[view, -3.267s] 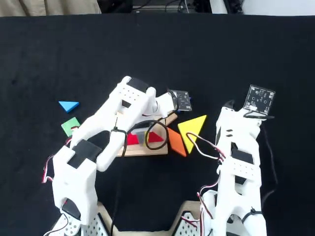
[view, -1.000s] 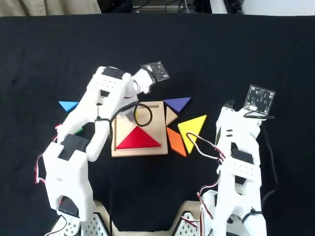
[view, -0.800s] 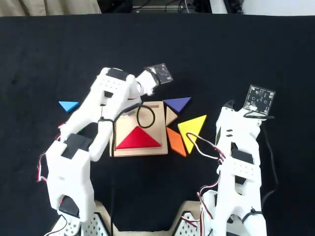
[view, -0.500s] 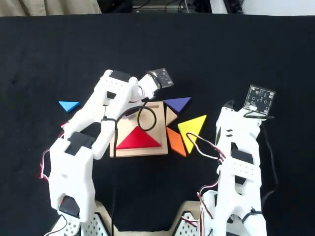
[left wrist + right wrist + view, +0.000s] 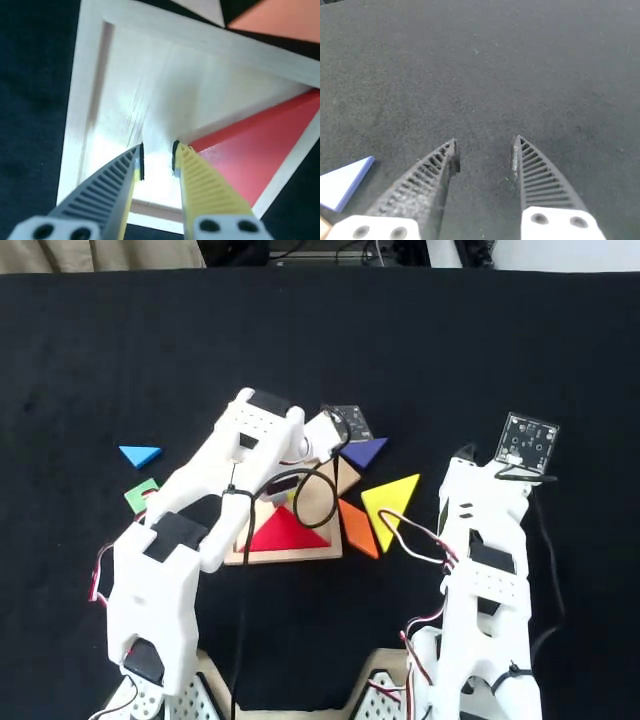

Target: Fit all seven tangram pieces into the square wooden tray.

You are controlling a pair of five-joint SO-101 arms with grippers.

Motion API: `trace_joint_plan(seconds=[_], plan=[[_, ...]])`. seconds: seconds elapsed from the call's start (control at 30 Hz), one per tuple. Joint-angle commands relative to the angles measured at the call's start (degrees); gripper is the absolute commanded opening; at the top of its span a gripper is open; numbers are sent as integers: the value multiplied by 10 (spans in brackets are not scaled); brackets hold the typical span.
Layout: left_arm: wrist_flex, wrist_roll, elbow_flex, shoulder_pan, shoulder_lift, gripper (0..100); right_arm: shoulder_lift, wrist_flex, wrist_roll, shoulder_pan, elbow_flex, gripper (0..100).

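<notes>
1. Your left jaws are barely cracked open, just a narrow gap with nothing in it. They hang over the bare floor of the square wooden tray (image 5: 89, 95), tips right beside the point of the red triangle (image 5: 250, 155). Can't tell if they actually touch the wood.
2. The tray sits around the middle of the worktop (image 5: 300, 330). The red triangle lies flat inside it, long side along the tray wall nearest the arm bases.
3. Your right jaws are open a good bit wider and hold nothing. They're over bare worktop, toward the right edge.
4. The purple triangle (image 5: 363, 451), beige triangle (image 5: 345, 477), orange parallelogram (image 5: 358, 528) and yellow triangle (image 5: 393, 502) bunch up just beside the tray's right side.
5. The light blue triangle (image 5: 139, 454) and green square (image 5: 141, 495) lie well apart from the tray, toward the left edge.
</notes>
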Motion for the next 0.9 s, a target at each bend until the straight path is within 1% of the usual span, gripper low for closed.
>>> trace_joint_plan(seconds=[0.0, 0.17, 0.33, 0.47, 0.57, 0.63, 0.77, 0.87], plan=[[19, 5, -9, 11, -31, 127, 3, -12, -3, -10, -3, 180], [19, 11, -54, 5, -44, 127, 3, -12, -3, -10, -4, 180], [20, 81, -126, 1, -90, 127, 3, -12, -3, -10, -4, 180], [22, 189, -167, -32, -149, 127, 3, -12, -3, -10, -4, 180], [74, 278, -193, -62, -197, 127, 3, -12, -3, -10, -4, 180], [120, 313, -205, -77, -227, 127, 3, -12, -3, -11, -4, 180], [183, 331, -191, -97, -280, 123, 3, -11, -3, -36, -2, 180], [199, 342, -156, -121, -324, 123, 3, -9, -3, -39, 1, 180]])
